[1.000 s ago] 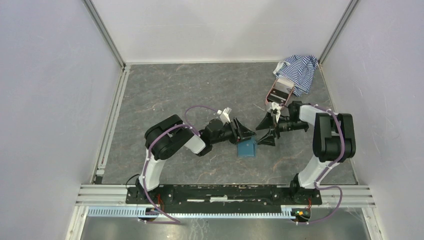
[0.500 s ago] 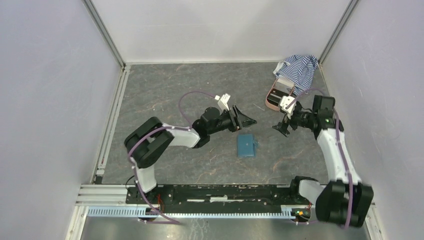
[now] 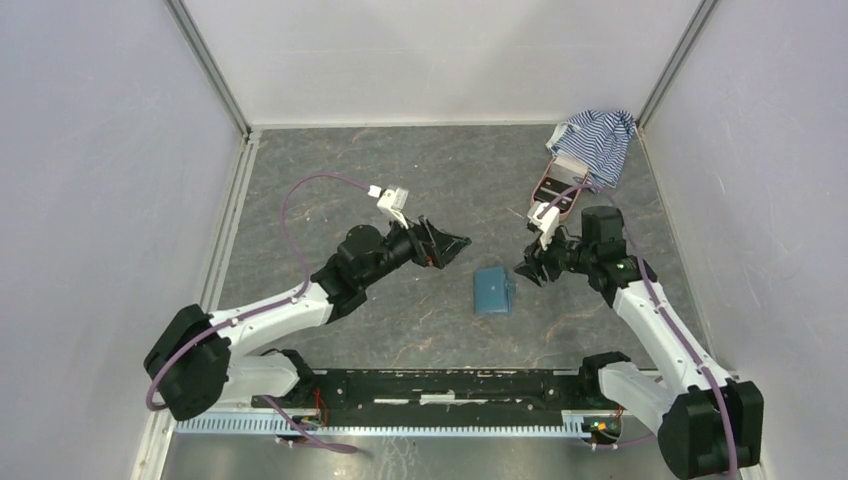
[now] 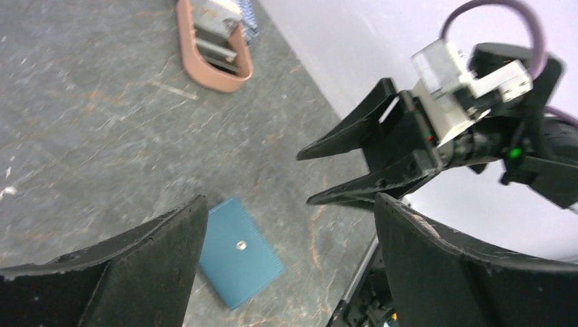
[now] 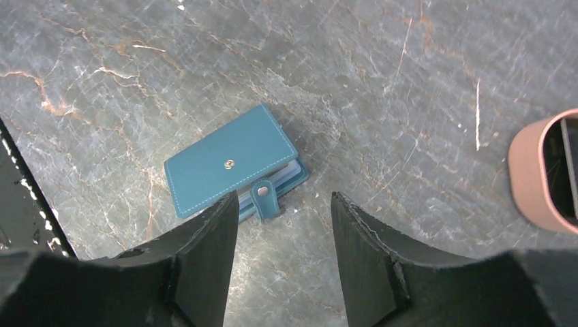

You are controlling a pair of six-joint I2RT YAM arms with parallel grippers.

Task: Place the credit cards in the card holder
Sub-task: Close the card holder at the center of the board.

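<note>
Flanking the card holder (image 5: 228,167), left fingers (image 4: 123,272) (ten o'clock, wide) and right fingers (image 5: 198,259) (three, half-open) are being held empty; credit cards possibly inside.

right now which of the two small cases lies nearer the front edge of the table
The teal-blue card holder, folded flat near the middle of the table. The pink oval case sits farther back, beside the striped cloth.

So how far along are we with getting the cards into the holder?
Likely near done: no loose cards show, and the card holder lies folded with pale edges inside. Nothing in hand: left hand and right hand hover open, empty. Left: its snap tab looks unfastened; what the pink case holds is unclear.
</note>
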